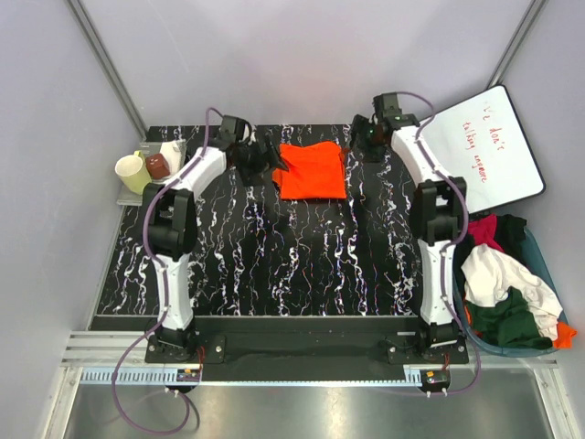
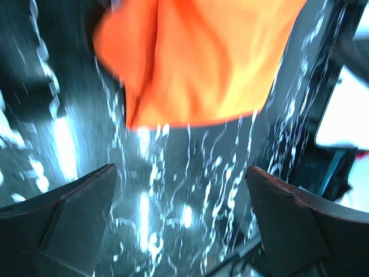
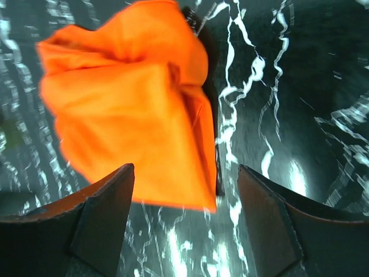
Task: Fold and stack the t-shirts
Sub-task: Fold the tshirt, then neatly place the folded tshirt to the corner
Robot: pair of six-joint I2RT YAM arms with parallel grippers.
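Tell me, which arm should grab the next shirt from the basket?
Right, probably. The basket of crumpled shirts sits beside the right arm's base, across the table from the left arm. The left pincer and right pincer are both open and empty by the orange shirt.

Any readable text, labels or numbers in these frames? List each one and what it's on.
"We don't": first line of red handwriting on the whiteboard, tilted and small, so the reading is uncertain.
Two more red handwritten lines on the same board: too small to read.
Orange t-shirt, mug: no print or label visible.
Wrist views: no text.
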